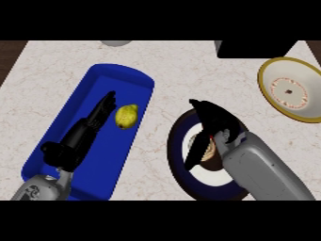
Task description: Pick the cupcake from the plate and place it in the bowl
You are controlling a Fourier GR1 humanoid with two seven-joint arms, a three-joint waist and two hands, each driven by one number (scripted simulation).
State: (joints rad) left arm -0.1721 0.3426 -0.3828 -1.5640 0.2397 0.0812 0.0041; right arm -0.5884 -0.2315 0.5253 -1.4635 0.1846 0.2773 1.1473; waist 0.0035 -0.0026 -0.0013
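The right robot hand (215, 124) is spread open, apparently, over the brown cupcake (206, 153) on the round blue-rimmed plate (179, 141); the left robot hand (86, 129) rests straight-fingered.

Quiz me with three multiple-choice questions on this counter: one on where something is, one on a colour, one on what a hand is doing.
1. Where is the yellow fruit?
A. in the blue tray
B. in the bowl
C. on the plate

2. What colour is the bowl's rim?
A. red
B. yellow
C. green

3. What is the right hand doing?
A. resting on the tray
B. reaching over the plate at the cupcake
C. touching the bowl

Key: 1 A, the fruit lies inside the tray beside the left hand; 2 B, its edge is yellow; 3 B, its fingers hang over the cupcake.
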